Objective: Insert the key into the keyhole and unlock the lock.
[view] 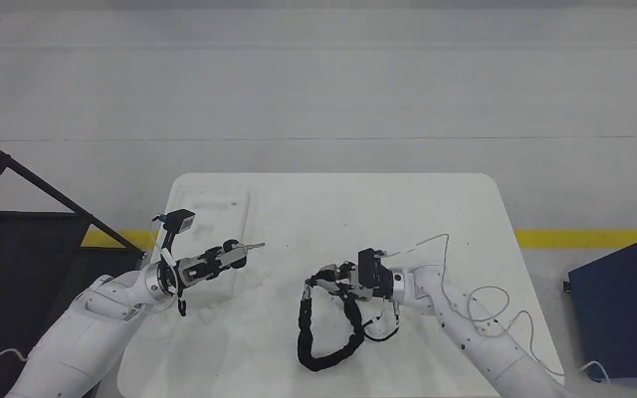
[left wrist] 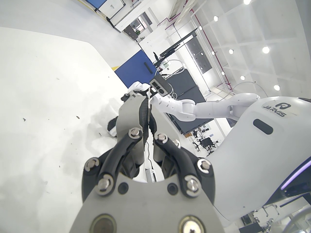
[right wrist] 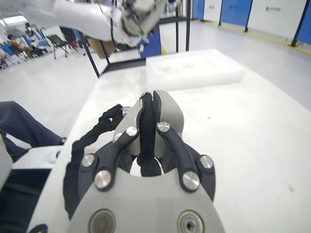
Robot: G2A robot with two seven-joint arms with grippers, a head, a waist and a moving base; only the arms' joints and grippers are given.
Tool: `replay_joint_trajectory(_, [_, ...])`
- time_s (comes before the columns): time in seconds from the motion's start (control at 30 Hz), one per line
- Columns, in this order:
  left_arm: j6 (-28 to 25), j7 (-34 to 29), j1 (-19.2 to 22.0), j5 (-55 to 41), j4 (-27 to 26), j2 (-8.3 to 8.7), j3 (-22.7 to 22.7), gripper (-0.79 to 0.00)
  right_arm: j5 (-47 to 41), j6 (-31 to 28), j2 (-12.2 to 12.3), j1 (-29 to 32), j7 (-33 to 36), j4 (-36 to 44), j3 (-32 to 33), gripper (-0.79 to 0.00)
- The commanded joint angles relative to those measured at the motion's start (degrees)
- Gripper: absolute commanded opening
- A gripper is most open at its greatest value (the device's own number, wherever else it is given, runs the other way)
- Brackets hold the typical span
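Key [view: 255,245] tight in the jaws of left gripper [view: 239,250]; lock [view: 301,323] tight in those of right gripper [view: 333,280].

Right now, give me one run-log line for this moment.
left tool: shut on small silver metal key | right tool: shut on black fabric-sleeved loop lock | key apart from lock, not inserted

White rounded arms [view: 478,338]; grey jaws, black linkages [right wrist: 177,146], silver screws [right wrist: 190,179], thin white cables [view: 426,241].

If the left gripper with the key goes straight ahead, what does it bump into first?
Likely the right gripper clamping the black chain lock; from above the key aims slightly past it, so it might miss.
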State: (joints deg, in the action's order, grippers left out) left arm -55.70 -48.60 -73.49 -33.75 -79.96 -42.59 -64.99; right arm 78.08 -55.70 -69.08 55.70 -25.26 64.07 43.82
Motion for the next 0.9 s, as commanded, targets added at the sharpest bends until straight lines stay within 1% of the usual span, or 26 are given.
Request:
replay_joint_trajectory(0.0, [0.00,0.00,0.00,0.00,0.00,0.00,0.00,-0.785,-0.20,1.99,-0.60,-0.82,5.26,-0.37,-1.07,-0.785])
replay_joint_trajectory(0.1, [0.00,0.00,0.00,0.00,0.00,0.00,0.00,-0.785,-1.18,5.20,-1.89,-2.31,12.76,0.26,-3.16,-0.785])
replay_joint_trajectory(0.17, [0.00,0.00,0.00,0.00,0.00,0.00,0.00,-0.785,-2.13,5.91,-2.85,-3.53,16.25,1.17,-4.72,-0.785])
replay_joint_trajectory(0.3, [0.00,0.00,0.00,0.00,0.00,0.00,0.00,-0.785,-3.03,6.50,-4.51,-5.89,19.28,2.26,-7.23,-0.785])
replay_joint_trajectory(0.43, [0.00,0.00,0.00,0.00,0.00,0.00,0.00,-0.785,-3.76,6.15,-5.64,-7.30,19.38,1.66,-8.61,-0.785])
replay_joint_trajectory(0.57, [0.00,0.00,0.00,0.00,0.00,0.00,0.00,-0.785,-1.84,7.81,-6.06,-7.99,22.29,-0.62,-9.19,-0.785])
replay_joint_trajectory(0.67, [0.00,0.00,0.00,0.00,0.00,0.00,0.00,-0.785,-0.67,8.72,-6.11,-8.05,26.21,-1.87,-9.38,-0.785])
replay_joint_trajectory(0.77, [0.00,0.00,0.00,0.00,0.00,0.00,0.00,-0.785,-0.76,9.09,-5.94,-7.56,28.34,-1.14,-8.88,-0.785])
replay_joint_trajectory(0.87, [0.00,0.00,0.00,0.00,0.00,0.00,0.00,-0.785,0.22,8.98,-5.22,-6.61,30.15,0.64,-7.79,-0.785])
